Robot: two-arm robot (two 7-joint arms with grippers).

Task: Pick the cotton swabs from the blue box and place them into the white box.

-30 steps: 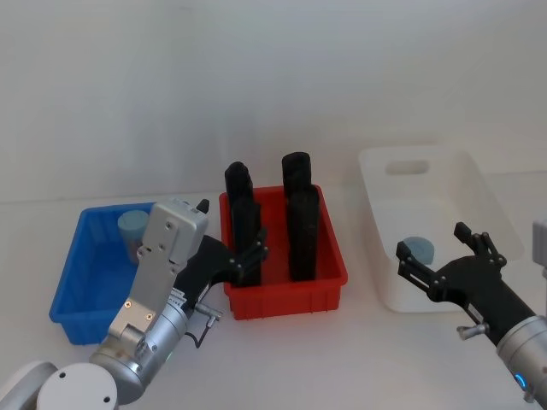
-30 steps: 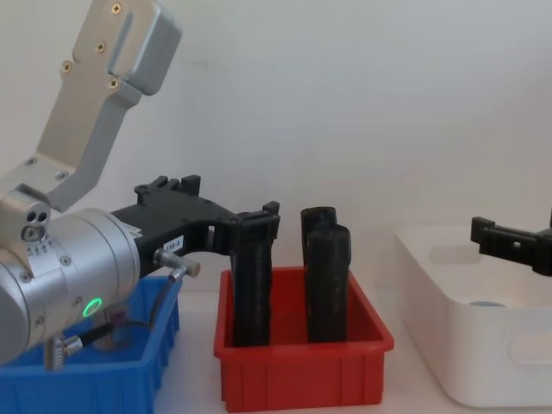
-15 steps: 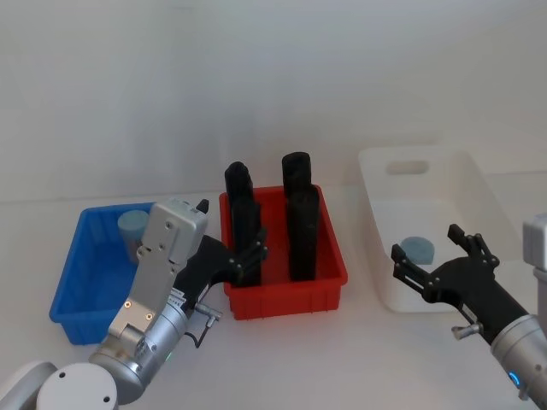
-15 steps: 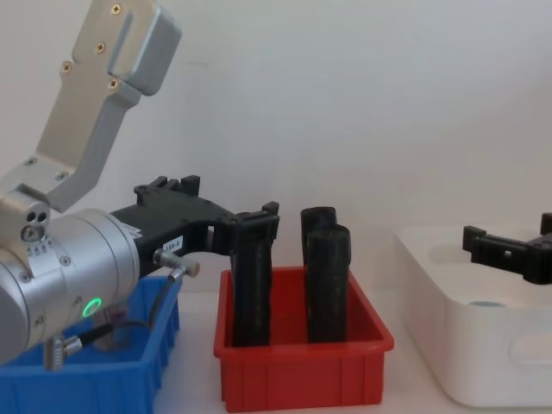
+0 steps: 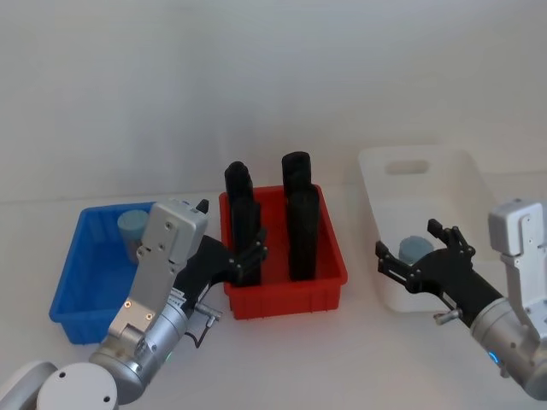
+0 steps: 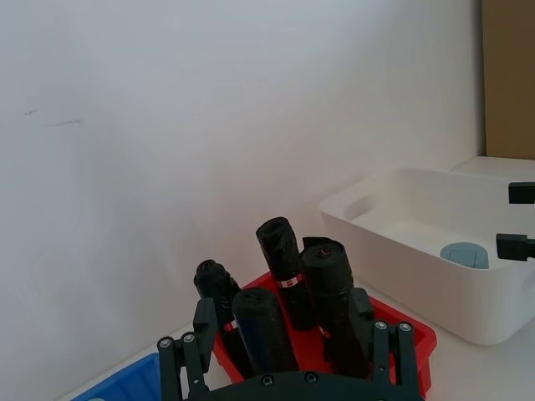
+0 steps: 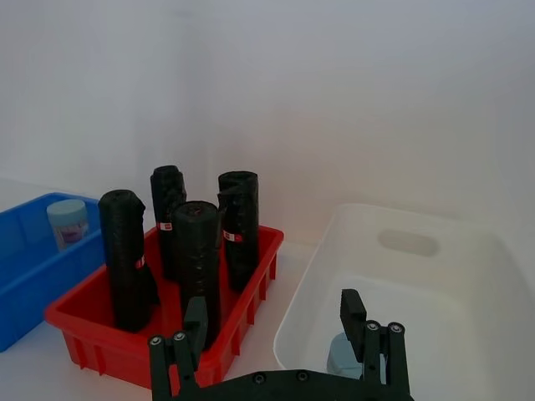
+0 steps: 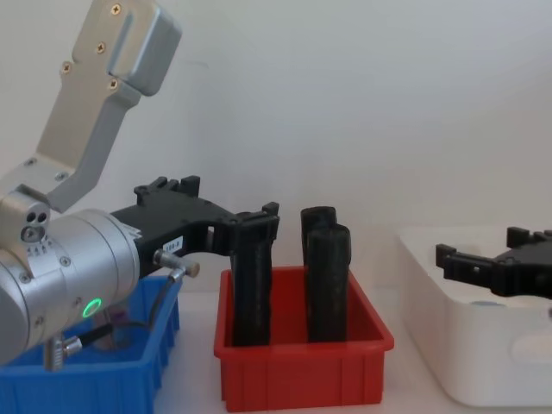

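R hand [image 5: 413, 254]: fingers apart, empty, over white box [image 5: 479, 184] near rim; 1 cotton-swab tub [image 6: 464, 255] inside. L hand [image 6: 280, 334]: apart, beside red bin [image 5: 286, 295].

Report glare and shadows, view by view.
Head view: diffuse light, faint shadow under the red bin, no glare. Chest view: soft sheen on the left arm's silver link, green lamp lit. Right wrist view: inside of the white box slightly shaded. Left wrist view: even light, no glare.
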